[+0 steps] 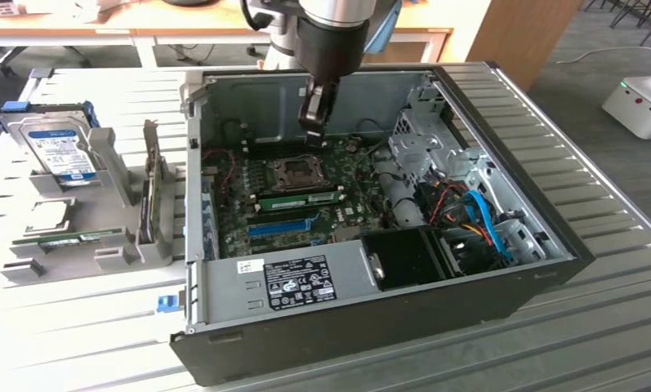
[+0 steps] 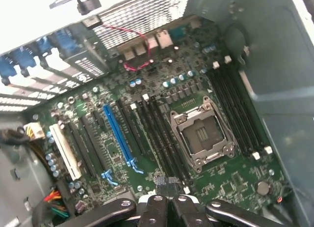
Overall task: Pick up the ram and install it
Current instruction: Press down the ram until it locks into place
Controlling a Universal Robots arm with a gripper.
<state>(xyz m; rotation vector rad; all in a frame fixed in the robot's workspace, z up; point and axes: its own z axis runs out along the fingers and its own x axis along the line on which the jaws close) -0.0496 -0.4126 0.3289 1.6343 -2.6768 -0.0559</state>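
Observation:
A green ram (image 1: 303, 198) stick stands in a motherboard slot just below the CPU socket (image 1: 292, 171) inside the open PC case (image 1: 336, 327). A second ram stick (image 1: 80, 238) lies in the grey holder on the exterior view's left. My gripper (image 1: 312, 129) hangs inside the case above the socket area, clear of the board. It is shut, and nothing shows between its fingers. In the wrist view the shut gripper (image 2: 167, 186) hovers over the black memory slots (image 2: 162, 138) beside the CPU socket (image 2: 201, 133).
A silver hard drive (image 1: 58, 151) with a blue label stands in the grey holder (image 1: 118, 245). A long blue slot (image 2: 117, 138) crosses the motherboard. Drive cage and cables (image 1: 467, 212) fill the case's right side. The ribbed metal table (image 1: 586, 327) surrounds the case.

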